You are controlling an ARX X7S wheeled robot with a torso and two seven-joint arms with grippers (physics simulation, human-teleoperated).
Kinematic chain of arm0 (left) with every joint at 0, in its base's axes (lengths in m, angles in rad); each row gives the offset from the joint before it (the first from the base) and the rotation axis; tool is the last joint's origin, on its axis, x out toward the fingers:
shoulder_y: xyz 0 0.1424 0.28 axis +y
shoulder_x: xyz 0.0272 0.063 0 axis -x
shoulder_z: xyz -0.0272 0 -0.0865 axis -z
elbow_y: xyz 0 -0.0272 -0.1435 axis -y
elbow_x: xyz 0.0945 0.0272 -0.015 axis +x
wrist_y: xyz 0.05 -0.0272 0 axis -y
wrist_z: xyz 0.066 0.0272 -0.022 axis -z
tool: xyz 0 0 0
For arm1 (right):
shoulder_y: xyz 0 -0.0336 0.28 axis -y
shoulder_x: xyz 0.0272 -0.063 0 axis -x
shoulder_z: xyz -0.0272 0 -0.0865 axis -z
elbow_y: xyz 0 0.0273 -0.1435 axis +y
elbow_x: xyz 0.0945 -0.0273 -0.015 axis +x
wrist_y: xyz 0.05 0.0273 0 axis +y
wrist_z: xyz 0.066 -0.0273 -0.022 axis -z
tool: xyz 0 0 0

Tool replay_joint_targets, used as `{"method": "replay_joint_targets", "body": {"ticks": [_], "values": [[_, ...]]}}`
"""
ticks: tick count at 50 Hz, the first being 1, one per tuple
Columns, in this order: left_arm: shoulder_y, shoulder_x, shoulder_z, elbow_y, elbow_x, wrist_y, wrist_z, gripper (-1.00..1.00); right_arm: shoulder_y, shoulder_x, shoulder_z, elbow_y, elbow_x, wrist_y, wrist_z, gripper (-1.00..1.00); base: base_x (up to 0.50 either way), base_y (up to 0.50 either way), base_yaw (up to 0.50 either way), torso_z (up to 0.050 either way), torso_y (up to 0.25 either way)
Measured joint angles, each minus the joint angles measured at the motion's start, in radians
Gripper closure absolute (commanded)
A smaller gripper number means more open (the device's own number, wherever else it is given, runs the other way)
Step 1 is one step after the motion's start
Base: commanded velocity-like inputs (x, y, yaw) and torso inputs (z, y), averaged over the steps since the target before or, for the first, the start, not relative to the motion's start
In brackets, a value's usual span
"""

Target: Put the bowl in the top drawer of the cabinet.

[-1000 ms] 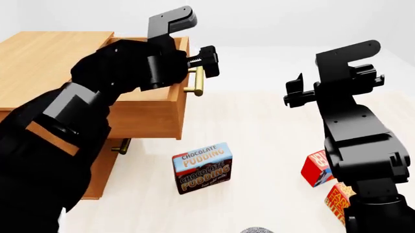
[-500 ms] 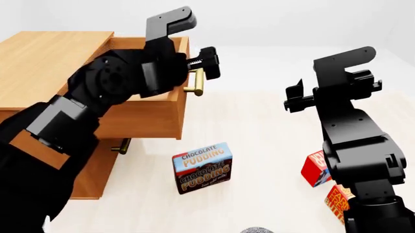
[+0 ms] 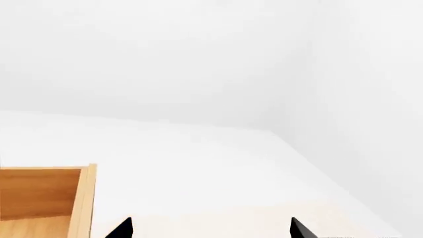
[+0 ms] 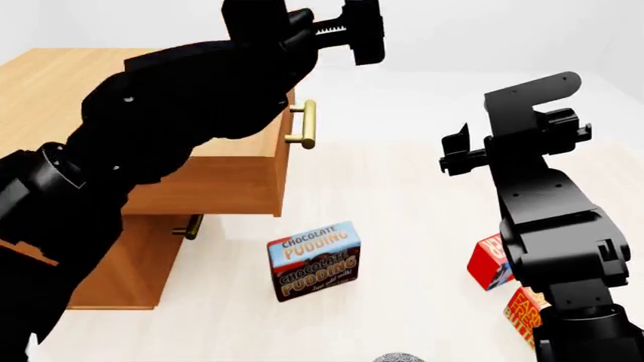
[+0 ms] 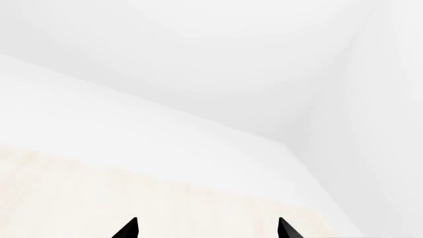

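Note:
The bowl (image 4: 399,357) shows only as a grey-speckled sliver at the bottom edge of the head view, far below both grippers. The honey-brown cabinet (image 4: 60,83) stands at left. Its top drawer (image 4: 226,181) is pulled out, and the brass handle (image 4: 302,124) is free. My left gripper (image 4: 357,34) hangs high above the drawer's front, open and empty; its wrist view (image 3: 210,230) looks past a wooden corner (image 3: 46,196) to the white wall. My right gripper (image 4: 455,147) hovers open over the table to the right, with nothing between its tips (image 5: 206,230).
A chocolate pudding box (image 4: 313,260) stands on the table in front of the cabinet. Two red boxes (image 4: 490,262) (image 4: 523,313) sit by my right arm's base. The lower drawer's handle (image 4: 189,226) shows under the open drawer. White walls stand behind the table.
My left arm has lifted away from the brass handle, and its gripper has moved up and slightly right above the drawer. The drawer stays pulled out. The right arm has barely moved.

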Motion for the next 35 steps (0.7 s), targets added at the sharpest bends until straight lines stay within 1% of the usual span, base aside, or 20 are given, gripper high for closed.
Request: {"method": "replay_joint_targets", "body": {"ticks": [9,20,28,35], "values": [[0.058,-0.079,-0.038,0.221,-0.103,-0.002,-0.042,-1.00,-0.006,0.010,0.037,-0.039,0.011,0.024,0.016,-1.00,0.00,0.00,0.00,0.000,0.000],[0.188,-0.207,-0.075,0.498,-0.228,0.000,-0.067,-1.00,-0.016,0.030,0.111,-0.117,0.025,0.073,0.048,-1.00,0.00,0.00,0.00,0.000,0.000],[0.296,-0.306,-0.104,0.678,-0.306,0.018,-0.061,-1.00,-0.023,0.042,0.146,-0.157,0.025,0.096,0.070,-1.00,0.00,0.00,0.00,0.000,0.000],[0.400,-0.380,-0.111,0.810,-0.334,0.033,-0.043,-1.00,-0.036,0.045,0.161,-0.169,0.023,0.095,0.086,-1.00,0.00,0.00,0.00,0.000,0.000]]}}
